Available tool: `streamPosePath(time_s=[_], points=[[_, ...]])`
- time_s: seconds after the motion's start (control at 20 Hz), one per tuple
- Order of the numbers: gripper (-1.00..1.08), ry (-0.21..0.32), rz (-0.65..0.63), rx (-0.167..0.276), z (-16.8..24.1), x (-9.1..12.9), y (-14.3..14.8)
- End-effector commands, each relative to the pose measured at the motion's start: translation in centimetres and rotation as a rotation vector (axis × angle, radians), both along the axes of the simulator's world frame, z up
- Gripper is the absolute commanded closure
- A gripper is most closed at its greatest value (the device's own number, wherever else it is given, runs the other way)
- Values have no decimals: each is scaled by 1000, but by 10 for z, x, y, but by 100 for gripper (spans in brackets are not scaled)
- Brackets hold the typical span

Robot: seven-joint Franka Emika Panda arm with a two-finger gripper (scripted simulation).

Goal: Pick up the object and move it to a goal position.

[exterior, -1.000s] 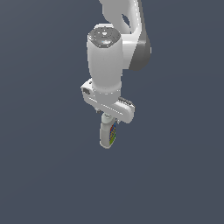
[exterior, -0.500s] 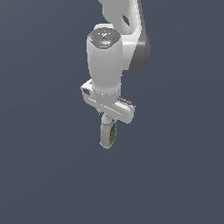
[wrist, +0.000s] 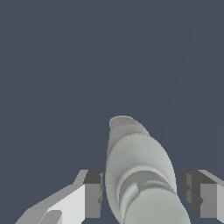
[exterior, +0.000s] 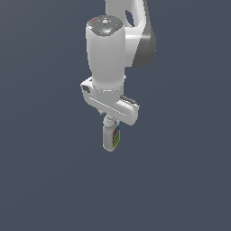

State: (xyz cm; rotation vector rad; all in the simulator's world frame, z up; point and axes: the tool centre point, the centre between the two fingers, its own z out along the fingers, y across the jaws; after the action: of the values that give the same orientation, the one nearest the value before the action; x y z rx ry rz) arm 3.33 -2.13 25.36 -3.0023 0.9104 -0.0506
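Note:
The object (exterior: 111, 137) is a white bottle with a multicoloured label. It hangs upright just under the white arm's hand in the exterior view, off any surface. My gripper (exterior: 109, 121) is shut on its top end, and the hand mostly hides the fingers there. In the wrist view the bottle's white body (wrist: 138, 170) runs away from the camera between the two dark finger pads (wrist: 93, 192), which sit close on either side of it.
Only a plain dark blue-grey background shows around the arm and the bottle in both views. No other objects, edges or containers appear.
The arm has risen slightly, carrying the bottle up with it. The grip looks the same.

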Motion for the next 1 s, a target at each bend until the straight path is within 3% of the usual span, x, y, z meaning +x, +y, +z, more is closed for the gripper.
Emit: streamPosePath(time_s=[0.0, 0.35, 0.6, 0.95], points=[[108, -54, -17, -4, 34, 10, -4], [108, -242, -97, -26, 163, 29, -24], [108, -388, -160, -44, 265, 26, -38], [108, -503, -209, -60, 344, 13, -46]])
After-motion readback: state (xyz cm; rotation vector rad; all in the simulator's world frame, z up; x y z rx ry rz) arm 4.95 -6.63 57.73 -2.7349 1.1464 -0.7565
